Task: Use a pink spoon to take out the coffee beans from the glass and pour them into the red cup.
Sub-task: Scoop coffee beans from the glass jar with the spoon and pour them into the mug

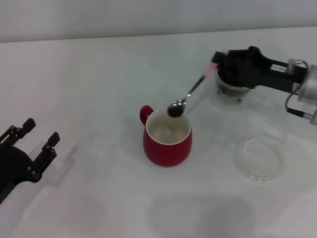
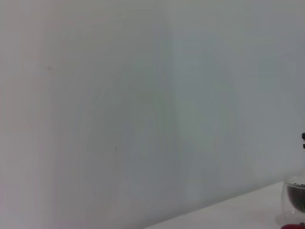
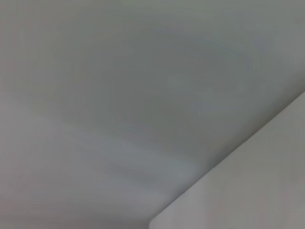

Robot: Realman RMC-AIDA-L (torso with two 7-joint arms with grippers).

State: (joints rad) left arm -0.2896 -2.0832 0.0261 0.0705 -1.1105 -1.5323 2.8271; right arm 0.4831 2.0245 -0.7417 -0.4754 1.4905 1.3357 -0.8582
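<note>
The red cup [image 1: 168,139] stands at the table's middle, handle to the back left, white inside. My right gripper [image 1: 216,63] is shut on the pink spoon [image 1: 194,92] by its pink handle end. The spoon slants down to the cup; its silver bowl [image 1: 176,108] carries dark coffee beans and hangs just over the cup's far rim. The glass [image 1: 229,88] with coffee beans [image 1: 229,82] stands behind and under the right gripper, partly hidden by it; it also shows at the edge of the left wrist view [image 2: 296,200]. My left gripper [image 1: 33,143] is open and empty at the left.
A shallow clear round dish [image 1: 259,159] lies on the white table [image 1: 99,89] to the right of the red cup. The right wrist view shows only blank wall and table.
</note>
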